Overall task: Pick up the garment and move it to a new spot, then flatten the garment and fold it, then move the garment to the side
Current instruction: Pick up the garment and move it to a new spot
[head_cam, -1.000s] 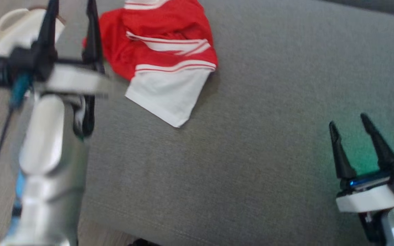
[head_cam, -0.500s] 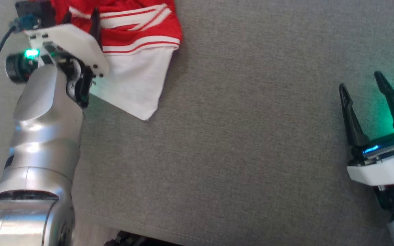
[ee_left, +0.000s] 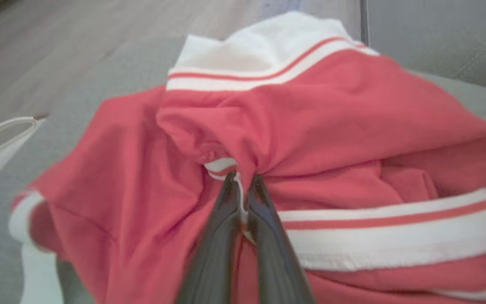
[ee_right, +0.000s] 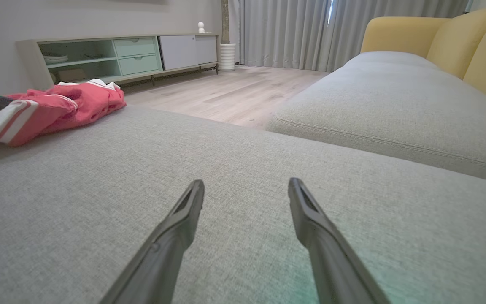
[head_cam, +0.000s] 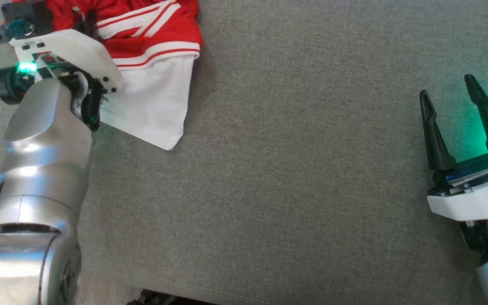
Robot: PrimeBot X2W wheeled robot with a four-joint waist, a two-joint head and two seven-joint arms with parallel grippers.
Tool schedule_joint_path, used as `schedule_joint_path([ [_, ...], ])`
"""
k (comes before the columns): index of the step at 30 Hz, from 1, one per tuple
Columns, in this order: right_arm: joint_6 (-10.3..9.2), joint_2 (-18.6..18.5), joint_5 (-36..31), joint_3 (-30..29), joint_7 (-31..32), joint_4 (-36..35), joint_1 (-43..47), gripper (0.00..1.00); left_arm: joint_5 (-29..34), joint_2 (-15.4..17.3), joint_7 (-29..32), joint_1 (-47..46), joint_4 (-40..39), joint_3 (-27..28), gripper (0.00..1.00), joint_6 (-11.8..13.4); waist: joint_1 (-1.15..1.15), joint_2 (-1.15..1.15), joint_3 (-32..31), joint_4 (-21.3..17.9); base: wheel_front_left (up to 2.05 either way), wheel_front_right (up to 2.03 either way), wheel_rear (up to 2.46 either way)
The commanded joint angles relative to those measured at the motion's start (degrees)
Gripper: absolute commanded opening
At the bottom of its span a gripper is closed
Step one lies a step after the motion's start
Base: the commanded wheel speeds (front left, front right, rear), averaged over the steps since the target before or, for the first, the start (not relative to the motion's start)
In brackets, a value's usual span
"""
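Both our left fingers (ee_left: 220, 228) pinch the garment (ee_left: 331, 122), nearer that arm, while our right fingers (ee_right: 171, 236), spread, sit well apart.

the garment (head_cam: 142, 29) ran off the head view's top edge, its striped band was cut by the left wrist view's edge and blurred there, and the left gripper (ee_left: 243, 182) had its tips buried in a fold of it.

Left end effector (ee_left: 243, 181), 10 o'clock in head view, fingers pinched on garment (ee_left: 331, 122). Right end effector (head_cam: 446, 85), 3 o'clock, fingers spread.
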Motion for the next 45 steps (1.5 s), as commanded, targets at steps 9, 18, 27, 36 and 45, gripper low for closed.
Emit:
schedule_joint_path([
  [9,0.37,3.83,1.08,1.56,-0.04,1.29,1.95,1.0,2.89,5.8,-7.72,-5.29,-4.28,-4.47,0.0,-1.1,0.0,0.0,-10.14,-1.96,0.0,0.0,0.0],
  [18,0.37,10.14,2.44,2.03,-0.04,2.89,5.58,1.0,-0.34,5.1,-7.6,-6.76,-13.89,-14.65,0.0,-1.22,0.0,0.0,-22.96,-7.49,0.0,0.0,0.0],
  [27,0.37,13.42,2.74,3.39,-0.04,2.9,10.74,1.0,-10.77,6.63,-1.18,-2.28,-29.96,-24.97,0.0,-1.23,0.0,0.0,-31.78,-15.81,0.0,0.0,0.0],
  [36,0.37,14.42,3.64,3.92,-0.04,2.07,11.76,1.0,-18.86,5.1,4.41,8.11,-38.87,-30.17,0.0,-1.24,0.0,0.0,-31.28,-24.34,0.0,0.0,0.0],
  [45,0.37,14.79,3.84,6.34,-0.04,1.92,7.92,1.0,-22.74,1.77,-2.74,18.17,-29.78,-34.76,0.0,-1.16,0.0,0.0,-23.21,-30.24,0.0,0.0,0.0],
])
